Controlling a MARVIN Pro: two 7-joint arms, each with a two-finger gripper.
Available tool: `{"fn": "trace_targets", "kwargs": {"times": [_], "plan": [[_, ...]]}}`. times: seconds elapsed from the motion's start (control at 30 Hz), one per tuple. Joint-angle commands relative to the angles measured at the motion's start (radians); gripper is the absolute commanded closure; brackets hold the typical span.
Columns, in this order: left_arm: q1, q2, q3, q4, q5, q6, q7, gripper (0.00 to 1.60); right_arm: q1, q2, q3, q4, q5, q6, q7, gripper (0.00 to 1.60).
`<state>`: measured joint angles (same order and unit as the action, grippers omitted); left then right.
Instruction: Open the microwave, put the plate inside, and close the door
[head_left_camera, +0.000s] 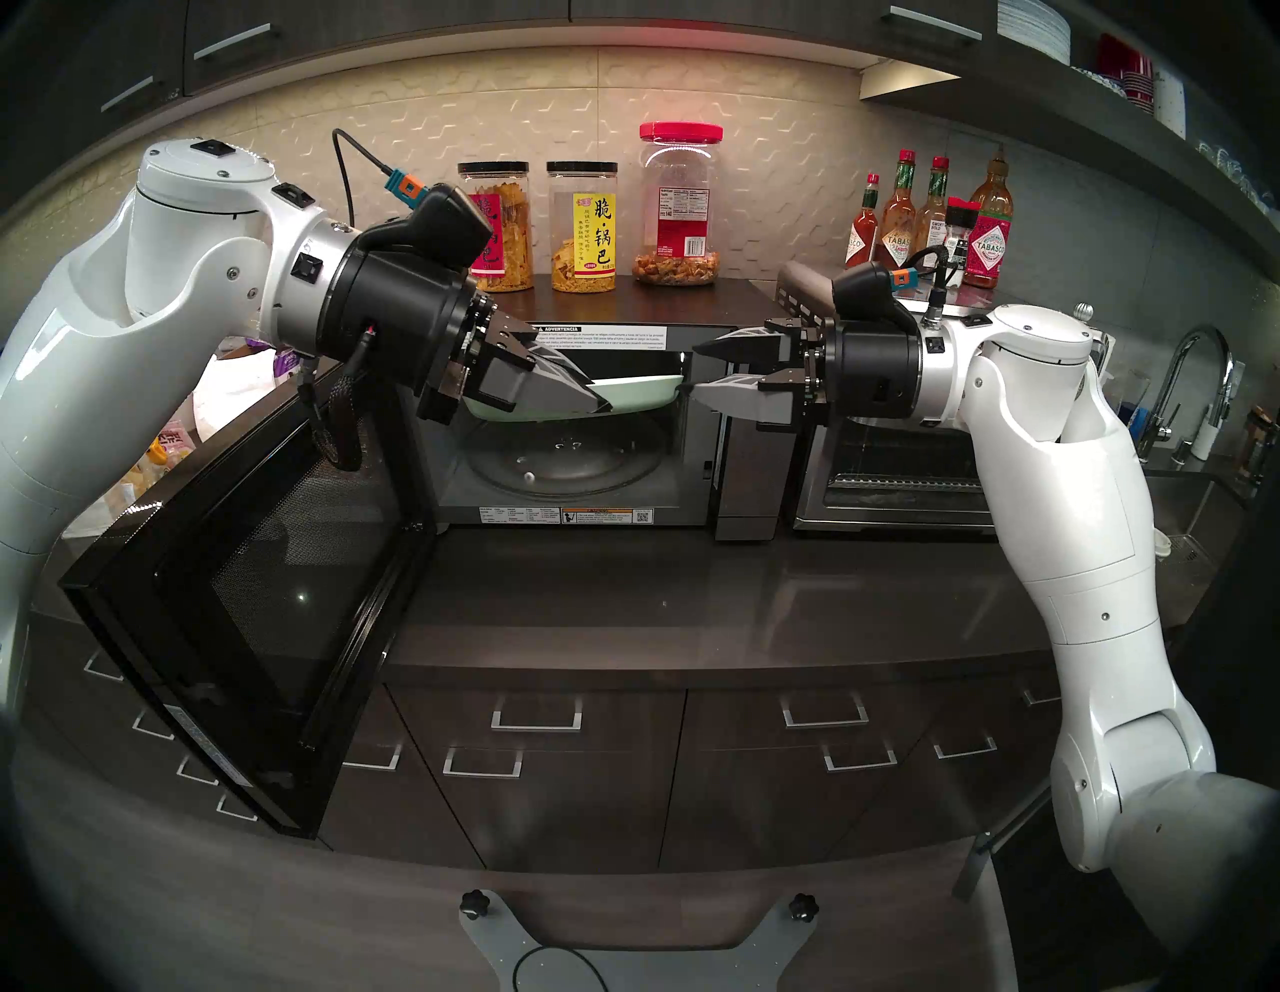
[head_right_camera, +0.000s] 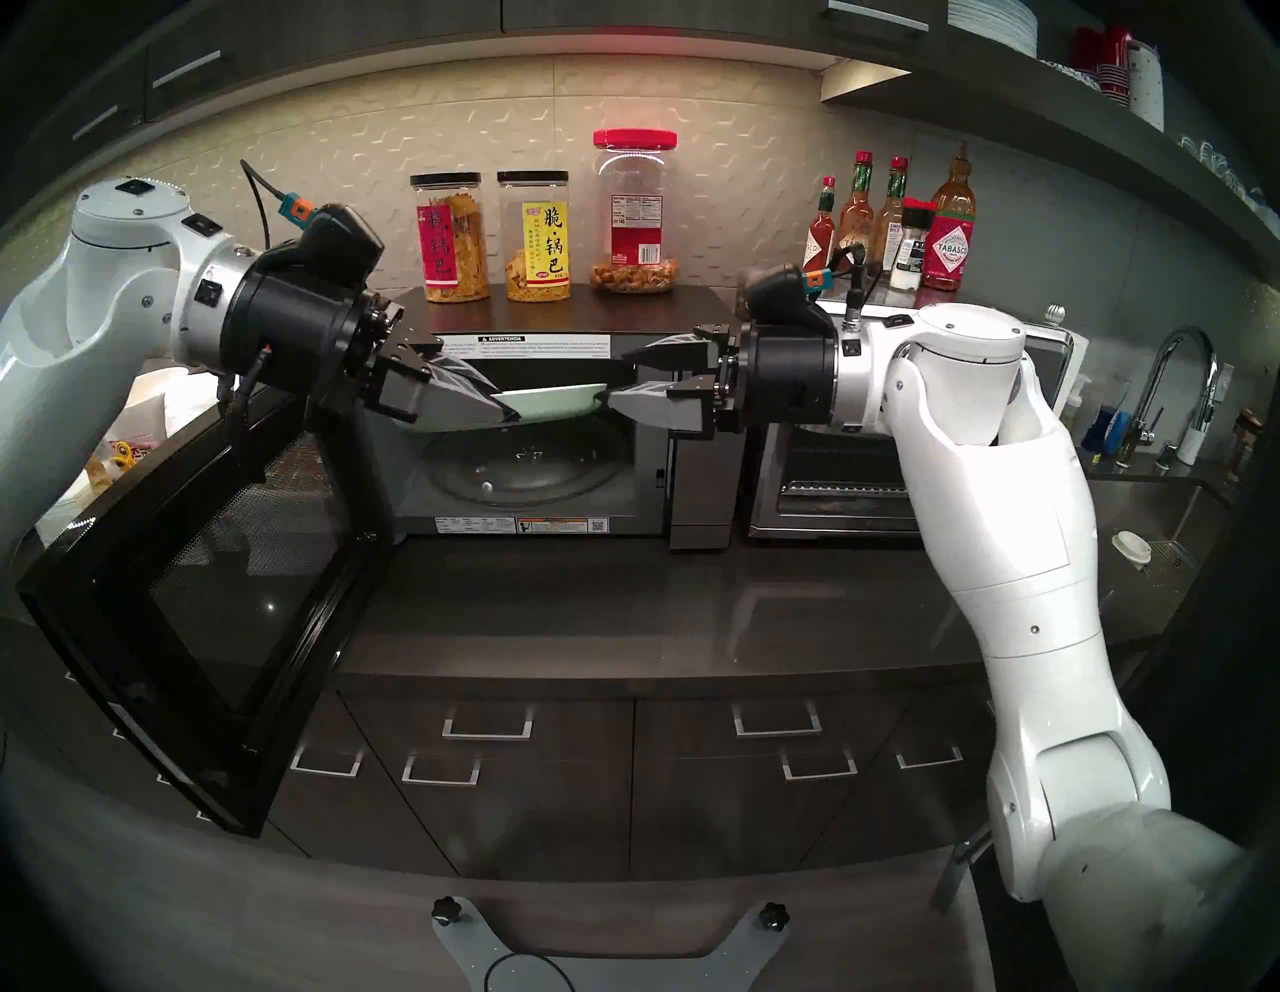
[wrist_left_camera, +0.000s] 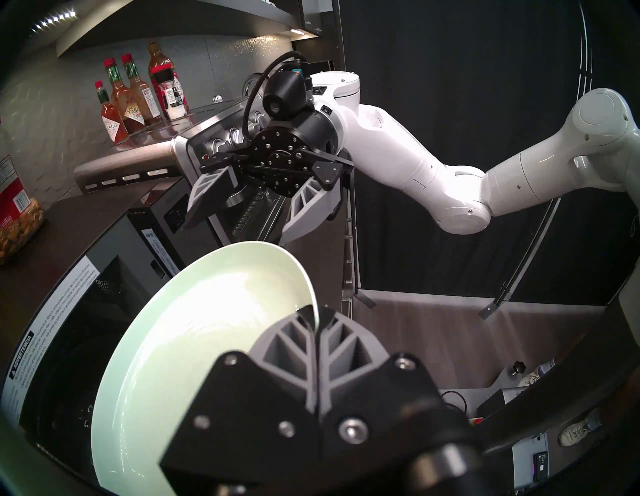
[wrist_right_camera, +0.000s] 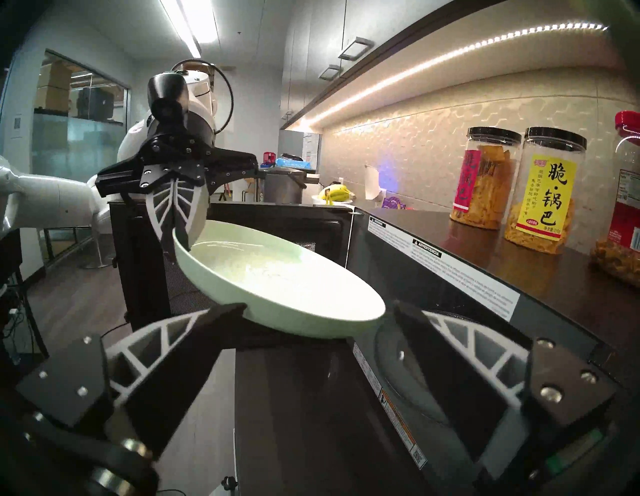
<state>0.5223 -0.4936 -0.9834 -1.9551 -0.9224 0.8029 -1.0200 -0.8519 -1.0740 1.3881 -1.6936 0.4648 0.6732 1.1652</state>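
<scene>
Swung wide toward the camera, the door (head_left_camera: 249, 623) shows its black frame and mesh window. Above the microwave (head_left_camera: 554, 443) cavity's glass turntable (head_left_camera: 554, 464), the left gripper (head_left_camera: 602, 405) is clamped on the rim of the smooth, shallow mint-green plate (head_left_camera: 623, 398), tilted in mid-air. Opposite, the right gripper (head_left_camera: 692, 374) stands spread, its ribbed fingers bracketing the far rim. Glossy glaze under so narrow a pinch could slip during a handover.
</scene>
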Motion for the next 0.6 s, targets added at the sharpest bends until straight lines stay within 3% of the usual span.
{"fn": "trace_targets", "kwargs": {"times": [0.0,0.57], "plan": [[-0.015,-0.001,-0.013,-0.002,-0.002,0.000,0.002,1.60,0.092,0.035,-0.031,0.026,0.043,-0.016,0.105,0.00],[-0.016,-0.001,-0.012,-0.002,-0.002,0.000,0.002,1.60,0.104,0.137,-0.101,0.008,0.172,-0.056,0.125,0.00]]}}
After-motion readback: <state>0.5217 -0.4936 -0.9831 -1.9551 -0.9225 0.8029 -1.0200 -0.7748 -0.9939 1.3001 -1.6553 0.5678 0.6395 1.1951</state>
